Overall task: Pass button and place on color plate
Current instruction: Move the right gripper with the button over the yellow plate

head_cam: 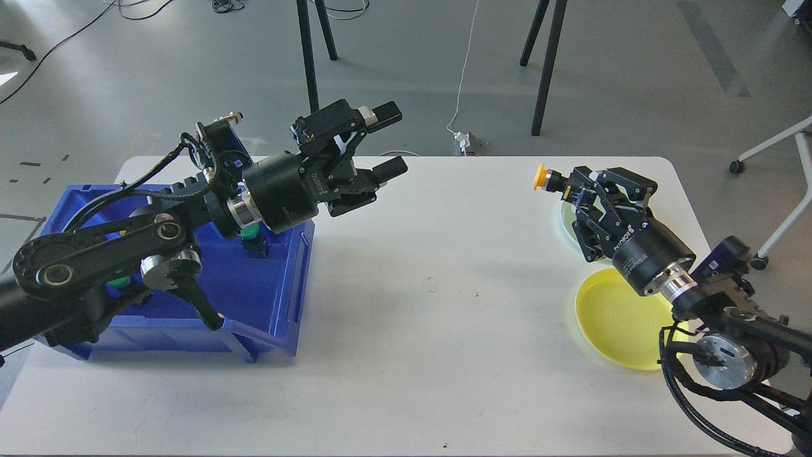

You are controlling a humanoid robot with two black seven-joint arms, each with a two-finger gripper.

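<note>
My right gripper [573, 190] is shut on a yellow-capped button [543, 178] with a black body, held above the table's far right. The yellow cap points left. Just below and right of it lies a yellow plate [618, 319], and a pale green plate [566, 219] is mostly hidden behind the gripper. My left gripper [388, 141] is open and empty, raised over the table to the right of the blue bin [279, 298]. A green button [251, 232] shows in the bin under my left wrist.
The blue bin sits at the table's left, under my left arm, with another green button [117, 281] partly hidden. Black stand legs [545, 70] rise behind the table. A white chair base [771, 241] stands off the right edge.
</note>
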